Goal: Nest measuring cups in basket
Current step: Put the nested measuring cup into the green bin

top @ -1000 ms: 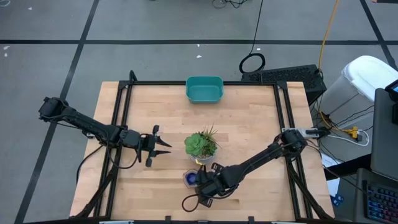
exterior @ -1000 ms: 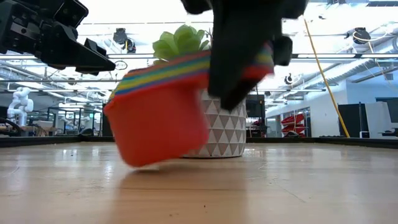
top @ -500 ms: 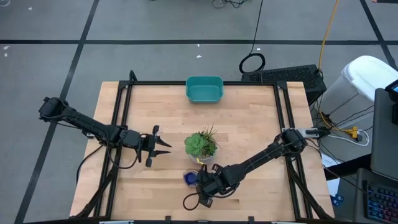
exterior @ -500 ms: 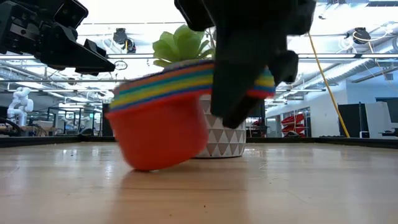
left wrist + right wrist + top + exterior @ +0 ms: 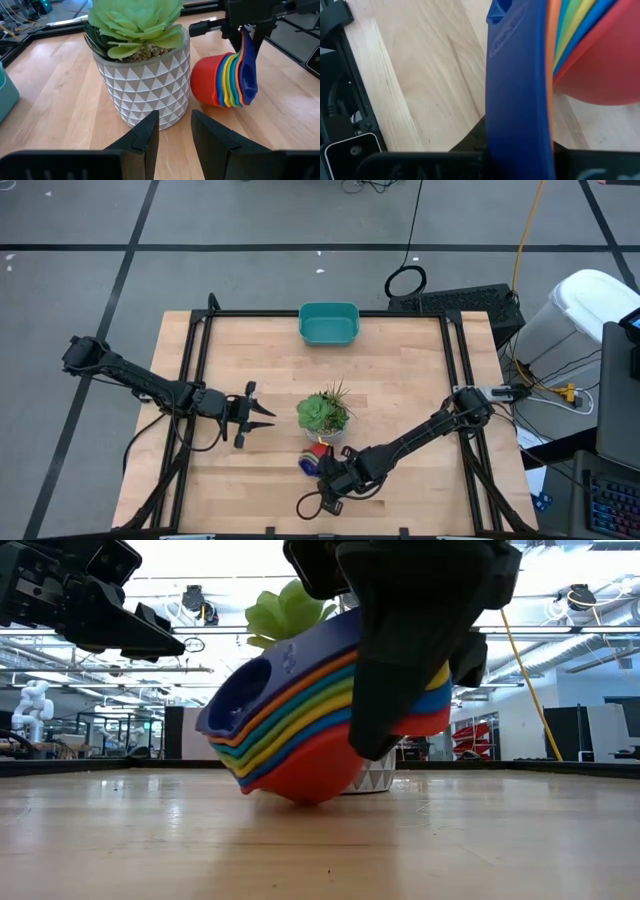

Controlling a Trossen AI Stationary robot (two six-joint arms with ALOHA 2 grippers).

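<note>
The right gripper [image 5: 326,464] was clamped on the handles of the nested measuring cups [image 5: 300,740], one tipped stack touching the table [image 5: 400,380] beside the potted succulent [image 5: 323,414]. The left gripper [image 5: 262,418] hung parted and empty nearby. One teal basket [image 5: 328,324] sat at the far edge, bare wood between.

Grey floor [image 5: 250,220] with black lines [image 5: 300,248]

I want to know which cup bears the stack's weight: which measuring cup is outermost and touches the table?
The red cup, the largest: it wraps all the others and rests on the wood, while the dark blue one sits innermost.
</note>
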